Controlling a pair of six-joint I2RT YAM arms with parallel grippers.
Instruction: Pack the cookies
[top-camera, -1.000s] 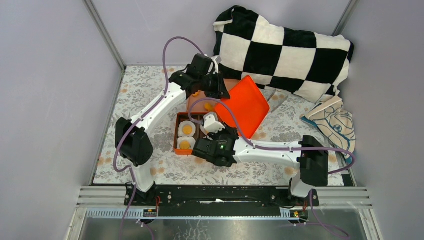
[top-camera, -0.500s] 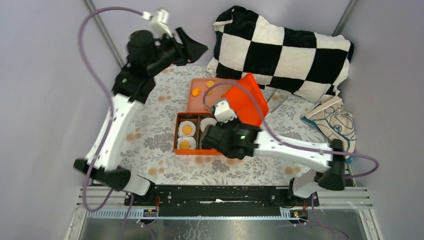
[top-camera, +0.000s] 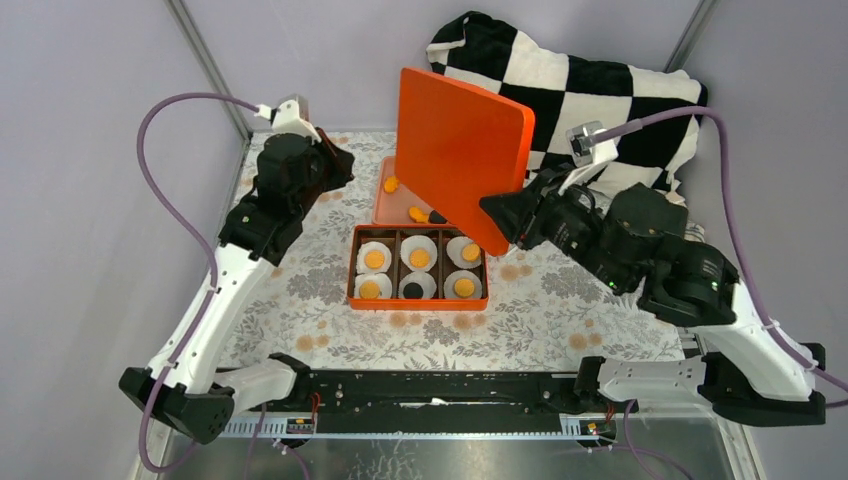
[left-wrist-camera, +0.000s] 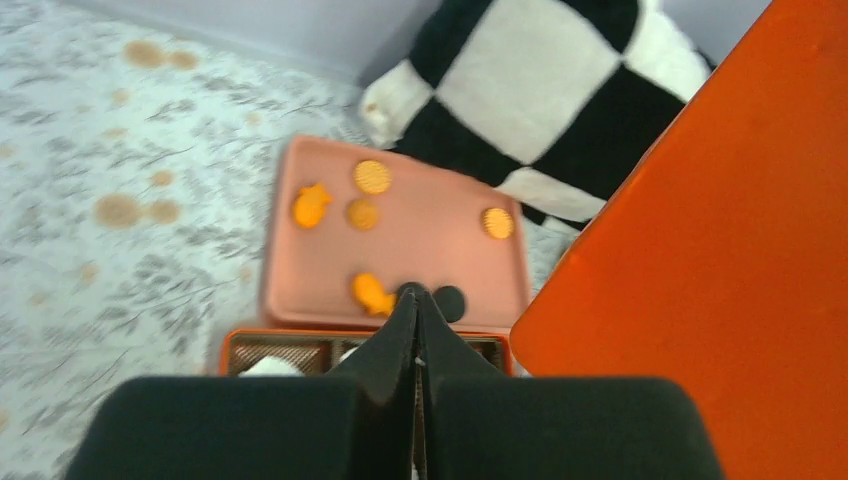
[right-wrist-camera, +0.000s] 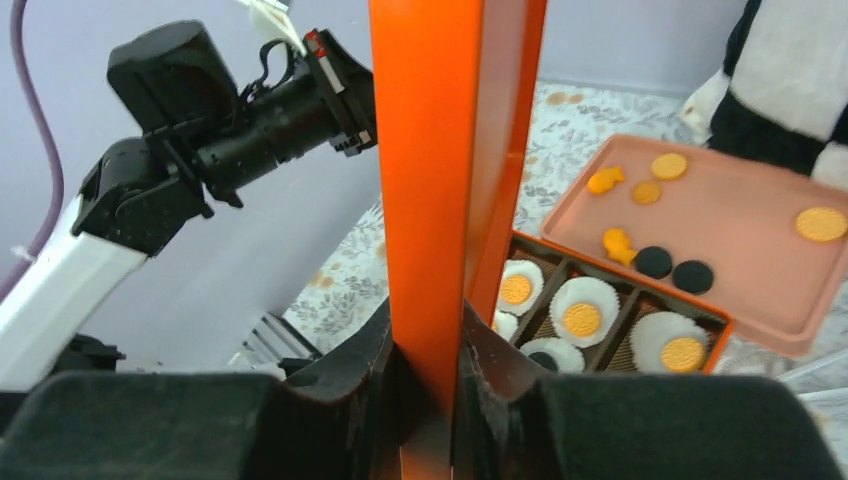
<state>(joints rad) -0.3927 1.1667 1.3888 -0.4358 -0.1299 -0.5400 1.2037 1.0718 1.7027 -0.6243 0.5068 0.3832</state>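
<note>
The orange box (top-camera: 418, 301) holds six white liners, each with one of the cookies (top-camera: 374, 259) in it; five are orange and one is black (top-camera: 411, 290). More cookies (left-wrist-camera: 372, 177) lie loose on the pink tray (top-camera: 384, 205) behind it, orange ones and black ones (right-wrist-camera: 653, 262). My right gripper (right-wrist-camera: 427, 320) is shut on the edge of the orange lid (top-camera: 460, 150), which stands upright above the tray. My left gripper (left-wrist-camera: 417, 292) is shut and empty, held high at the left (top-camera: 340, 168), apart from the tray.
A black-and-white checked pillow (top-camera: 590, 110) lies at the back right, with a patterned cloth (top-camera: 672, 250) on the right. The floral table cover (top-camera: 290, 290) ends at grey walls on the left and at the back. The raised lid hides part of the tray.
My right arm rose and lifted the lid upright. My left arm rose and drew back to the left, and its gripper shut.
</note>
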